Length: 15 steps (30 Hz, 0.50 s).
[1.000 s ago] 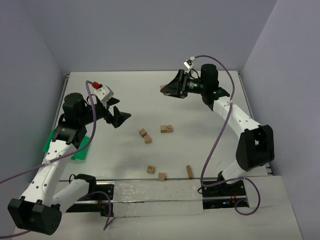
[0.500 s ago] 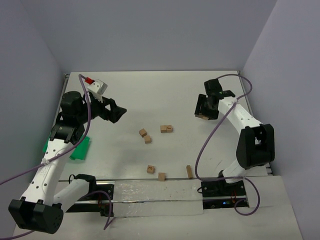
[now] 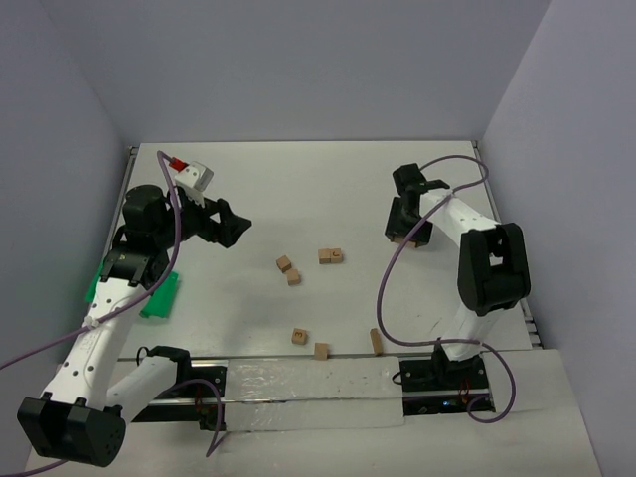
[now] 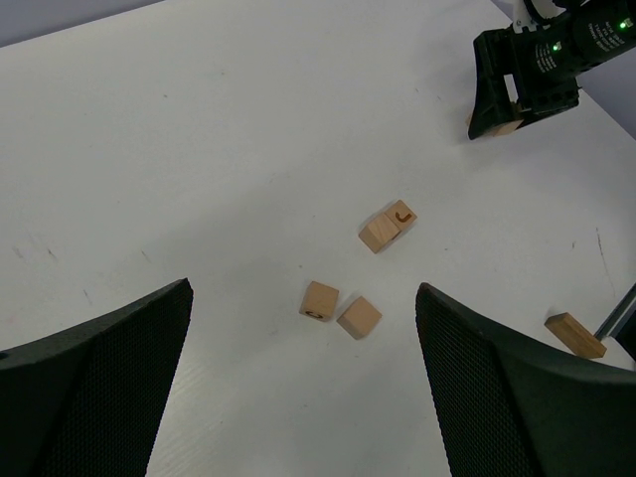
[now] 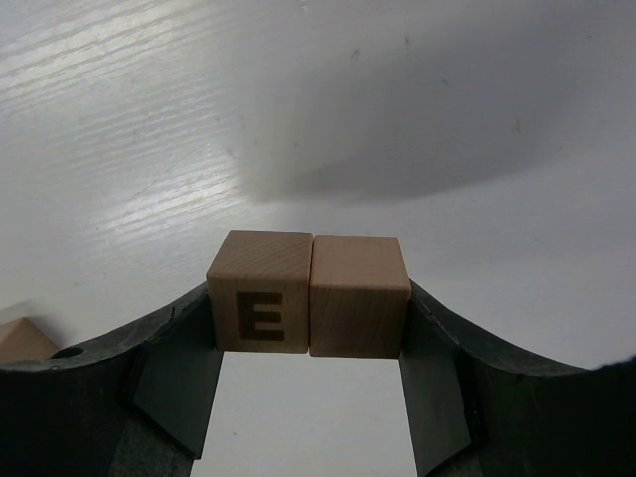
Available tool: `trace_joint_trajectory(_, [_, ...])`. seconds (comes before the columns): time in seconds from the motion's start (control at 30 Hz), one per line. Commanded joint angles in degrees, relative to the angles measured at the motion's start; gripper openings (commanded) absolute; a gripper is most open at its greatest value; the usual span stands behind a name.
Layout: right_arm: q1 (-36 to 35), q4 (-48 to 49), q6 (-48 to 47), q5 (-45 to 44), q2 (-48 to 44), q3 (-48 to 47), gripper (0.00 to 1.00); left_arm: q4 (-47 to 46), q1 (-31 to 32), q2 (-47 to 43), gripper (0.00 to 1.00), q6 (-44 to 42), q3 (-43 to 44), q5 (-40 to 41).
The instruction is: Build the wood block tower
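My right gripper (image 3: 406, 227) is shut on two tan wood blocks pressed side by side between its fingers: one marked E (image 5: 261, 293) and a plain one (image 5: 358, 295). It is low over the table at the right; I cannot tell whether the blocks touch the table. My left gripper (image 3: 235, 227) is open and empty above the table at the left. Loose blocks lie in the middle: a pair (image 3: 289, 270) (image 4: 338, 308), a touching pair (image 3: 331, 255) (image 4: 388, 228), and three near the front (image 3: 299, 337) (image 3: 321, 350) (image 3: 376, 341). No stacked tower shows.
A green tray (image 3: 159, 298) lies at the left under the left arm. Another block (image 5: 20, 341) shows at the left edge of the right wrist view. Walls close the table at the back and sides. Cables loop beside both arms.
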State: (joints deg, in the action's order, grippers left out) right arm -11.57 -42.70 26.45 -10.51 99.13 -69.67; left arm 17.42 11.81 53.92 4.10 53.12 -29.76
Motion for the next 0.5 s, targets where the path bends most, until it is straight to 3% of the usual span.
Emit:
trace_joint_trajectory(0.0, [-5.2,1.0,1.7,-1.7,-3.3,0.5,0.00,-1.2,-0.5,-1.1,0.99,1.2,-0.5,1.1])
trace_joint_trajectory(0.23, [-16.2,-2.5,5.5,-3.1,-3.6,-6.0,0.00,-1.0,-0.7,-2.5,0.99,3.4,-2.2,1.3])
trace_joint_trajectory(0.47, [-21.7,-3.6,5.8,1.4,0.1,-12.2,0.00,0.0,-1.5,-4.1,0.99,4.3,-3.0,1.5])
